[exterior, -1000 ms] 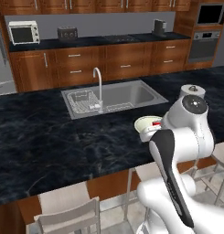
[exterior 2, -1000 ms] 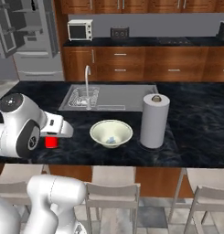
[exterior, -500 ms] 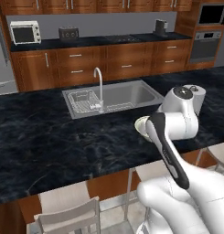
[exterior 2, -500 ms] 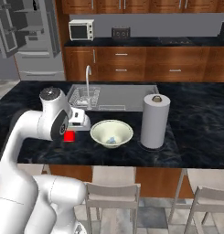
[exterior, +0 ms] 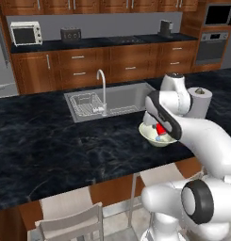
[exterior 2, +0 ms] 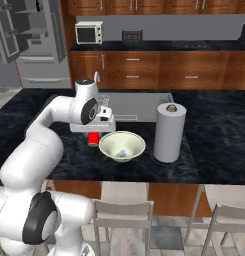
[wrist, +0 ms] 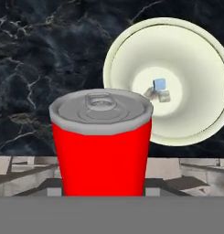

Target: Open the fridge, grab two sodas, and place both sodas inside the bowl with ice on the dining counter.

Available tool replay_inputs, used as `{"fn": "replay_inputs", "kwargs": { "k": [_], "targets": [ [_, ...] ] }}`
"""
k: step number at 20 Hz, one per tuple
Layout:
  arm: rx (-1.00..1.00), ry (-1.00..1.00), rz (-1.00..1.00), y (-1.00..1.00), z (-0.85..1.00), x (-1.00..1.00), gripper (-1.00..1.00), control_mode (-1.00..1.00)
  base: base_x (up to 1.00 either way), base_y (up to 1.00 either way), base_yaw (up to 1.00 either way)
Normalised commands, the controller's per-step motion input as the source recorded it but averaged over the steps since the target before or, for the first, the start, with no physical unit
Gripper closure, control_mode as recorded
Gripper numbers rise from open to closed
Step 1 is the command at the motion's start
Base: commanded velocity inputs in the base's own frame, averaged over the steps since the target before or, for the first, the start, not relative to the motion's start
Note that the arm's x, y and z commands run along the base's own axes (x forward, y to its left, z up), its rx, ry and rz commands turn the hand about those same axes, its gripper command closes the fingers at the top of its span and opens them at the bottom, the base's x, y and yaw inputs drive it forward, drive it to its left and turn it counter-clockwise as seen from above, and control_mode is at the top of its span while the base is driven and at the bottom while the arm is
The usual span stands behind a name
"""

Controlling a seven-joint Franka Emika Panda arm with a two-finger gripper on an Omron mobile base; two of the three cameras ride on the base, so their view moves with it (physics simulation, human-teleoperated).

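Note:
A red soda can (wrist: 102,141) with a grey top hangs from my gripper (exterior 2: 94,133), which is shut on it just above the dining counter (exterior 2: 214,130). The can (exterior 2: 94,138) sits right beside the left rim of the pale cream bowl (exterior 2: 110,143). In the hand view the bowl (wrist: 125,50) lies beyond the can to the right, with ice cubes (wrist: 159,89) at its bottom. From the left base view the can (exterior: 160,129) and gripper (exterior: 160,127) overlap the bowl (exterior: 147,135). The fridge (exterior 2: 24,30) stands with its doors open at the far left.
A white paper-towel roll (exterior 2: 169,131) stands just right of the bowl. The steel sink (exterior: 121,96) and arched tap (exterior: 103,87) are set into the counter behind it. Stools (exterior 2: 123,215) line the near edge. The wall counter carries a microwave (exterior 2: 89,32).
My arm has swung forward and across the counter, carrying the red can from near the front edge to the bowl's rim. The grip has stayed the same.

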Motion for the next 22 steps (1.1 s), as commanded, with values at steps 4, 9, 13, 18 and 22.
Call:
{"fn": "replay_inputs", "kwargs": {
  "k": [4, 9, 13, 18, 22],
  "targets": [
    [0.0, 0.15, 0.0, -0.36, -0.36, 0.51, 1.0, -1.0, 0.0, 0.0, 0.0],
    [0.0, 0.05, 0.0, -0.44, -0.46, 0.24, 1.0, -1.0, 0.0, 0.0, 0.0],
    [0.0, 0.0, 0.0, -0.12, -0.38, 0.19, 1.0, -1.0, 0.0, 0.0, 0.0],
    [-0.05, 0.05, 0.0, 0.0, -0.35, 0.31, 1.0, -1.0, 0.0, 0.0, 0.0],
    [-0.03, 0.09, 0.0, 0.0, -0.37, 0.34, 1.0, -1.0, 0.0, 0.0, 0.0]
  ]
}}
